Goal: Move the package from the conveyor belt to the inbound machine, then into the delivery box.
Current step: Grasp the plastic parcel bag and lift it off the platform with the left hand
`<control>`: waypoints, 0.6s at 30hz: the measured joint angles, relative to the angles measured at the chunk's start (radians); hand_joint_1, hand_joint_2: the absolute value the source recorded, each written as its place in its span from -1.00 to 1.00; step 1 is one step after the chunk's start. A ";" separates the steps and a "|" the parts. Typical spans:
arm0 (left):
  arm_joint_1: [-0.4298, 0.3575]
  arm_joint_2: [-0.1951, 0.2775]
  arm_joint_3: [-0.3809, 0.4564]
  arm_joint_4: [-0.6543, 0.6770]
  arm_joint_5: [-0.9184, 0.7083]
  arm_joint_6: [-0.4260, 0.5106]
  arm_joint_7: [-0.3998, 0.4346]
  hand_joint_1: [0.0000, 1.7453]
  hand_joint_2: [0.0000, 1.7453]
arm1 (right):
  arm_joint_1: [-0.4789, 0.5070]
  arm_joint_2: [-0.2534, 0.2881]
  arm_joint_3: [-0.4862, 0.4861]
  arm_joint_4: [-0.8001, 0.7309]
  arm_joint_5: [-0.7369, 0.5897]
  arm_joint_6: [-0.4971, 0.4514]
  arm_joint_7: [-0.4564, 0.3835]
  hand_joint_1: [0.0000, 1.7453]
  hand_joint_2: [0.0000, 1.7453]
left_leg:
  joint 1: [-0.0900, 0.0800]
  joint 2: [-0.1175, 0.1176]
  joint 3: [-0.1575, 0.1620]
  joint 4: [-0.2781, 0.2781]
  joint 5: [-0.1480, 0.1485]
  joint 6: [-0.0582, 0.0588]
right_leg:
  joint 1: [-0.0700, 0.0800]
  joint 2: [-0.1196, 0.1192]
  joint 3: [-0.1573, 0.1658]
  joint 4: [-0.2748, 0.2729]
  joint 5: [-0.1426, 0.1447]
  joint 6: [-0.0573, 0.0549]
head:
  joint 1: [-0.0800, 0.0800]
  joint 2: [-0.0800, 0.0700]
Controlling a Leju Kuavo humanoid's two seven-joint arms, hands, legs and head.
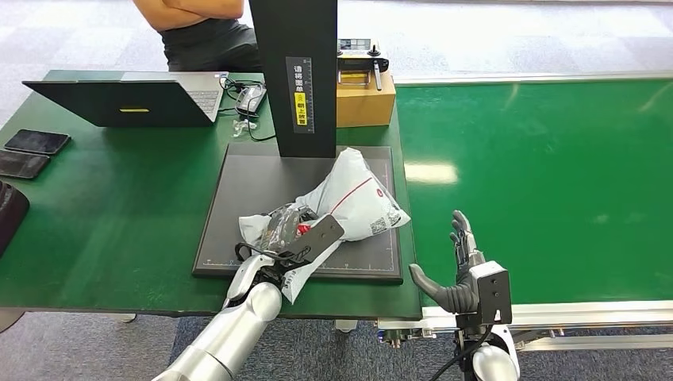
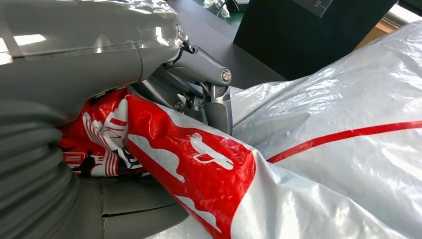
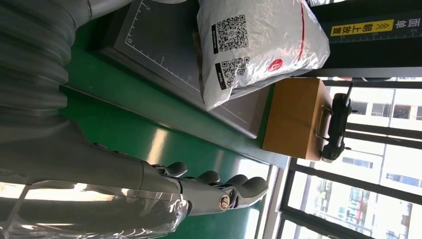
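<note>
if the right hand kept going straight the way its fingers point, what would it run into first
Probably nothing soon: the right hand is open, fingers pointing away from the robot along the green conveyor belt, which looks bare ahead. Depth is unclear.

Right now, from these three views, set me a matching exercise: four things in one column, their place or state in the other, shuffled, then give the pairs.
Things:
1. package
2. laptop
3. right hand
4. brown box

Places or states:
A. open on the far left of the table
B. empty, fingers apart, over the edge of the green belt
C. behind the black post, with a controller on top
D. lying on the dark scanner pad, gripped at one end by the left hand

Pairs: 1-D, 2-A, 3-B, 4-C
</note>
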 joint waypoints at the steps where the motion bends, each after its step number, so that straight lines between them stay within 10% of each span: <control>1: 0.000 0.000 0.000 0.000 -0.004 0.001 -0.001 1.00 1.00 | 0.000 0.000 0.000 0.000 0.000 0.000 0.000 -1.00 1.00 | 0.000 0.000 0.000 0.000 0.000 0.000 | 0.000 0.000 0.000 0.000 0.000 0.000 | 0.000 0.000; 9: -0.001 0.017 0.023 0.001 -0.040 0.106 0.030 1.00 1.00 | 0.001 0.000 -0.003 -0.008 0.000 0.001 0.002 -1.00 1.00 | 0.000 0.001 0.000 0.000 0.000 0.000 | 0.000 0.001 0.000 0.000 0.000 0.000 | 0.000 0.000; 18: -0.084 0.209 0.231 0.036 -0.136 0.219 0.144 1.00 1.00 | 0.003 -0.001 -0.016 -0.012 0.001 0.011 -0.001 -1.00 1.00 | 0.001 0.003 0.001 -0.001 0.002 -0.004 | 0.001 0.003 -0.002 0.003 0.000 -0.003 | 0.000 0.000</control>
